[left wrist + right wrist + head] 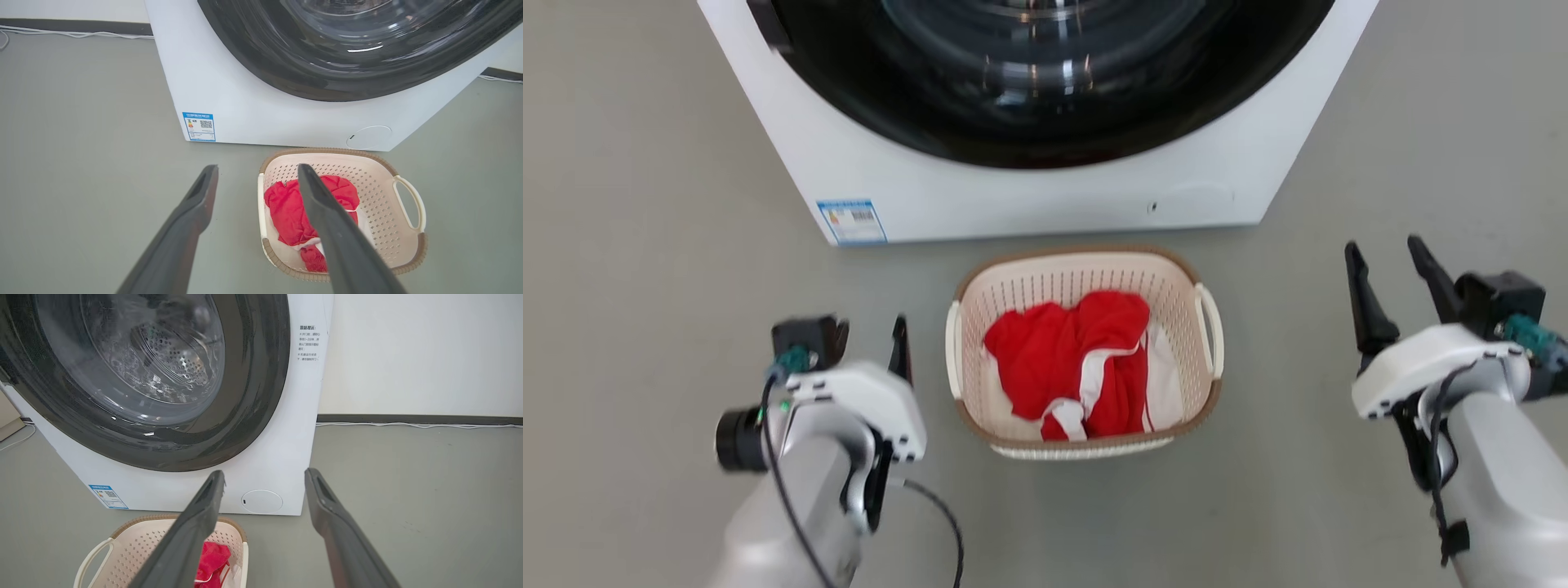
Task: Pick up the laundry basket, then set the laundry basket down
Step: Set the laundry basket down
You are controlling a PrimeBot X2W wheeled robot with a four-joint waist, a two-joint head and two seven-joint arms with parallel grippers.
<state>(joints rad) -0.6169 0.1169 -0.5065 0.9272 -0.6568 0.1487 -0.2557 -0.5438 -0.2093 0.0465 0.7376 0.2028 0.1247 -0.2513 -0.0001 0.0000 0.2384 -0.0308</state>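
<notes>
The laundry basket [1021,287] stands on the grey floor just in front of the washing machine, with a red and white garment [1066,351] inside. Its white handles sit on its left and right sides. My left gripper [882,335] hovers open just left of the basket, close to the left handle and not touching it. In the left wrist view the left gripper [257,167] is spread, with the basket [382,196] behind its right finger. My right gripper [1383,245] is open, well off to the basket's right. In the right wrist view the right gripper [265,472] is empty, with the basket [139,547] at lower left.
The white washing machine [1013,196] with its dark round door stands right behind the basket. A blue label [851,220] is at its lower left corner. A white cable [408,424] runs along the wall's base. Bare grey floor [645,245] lies on both sides.
</notes>
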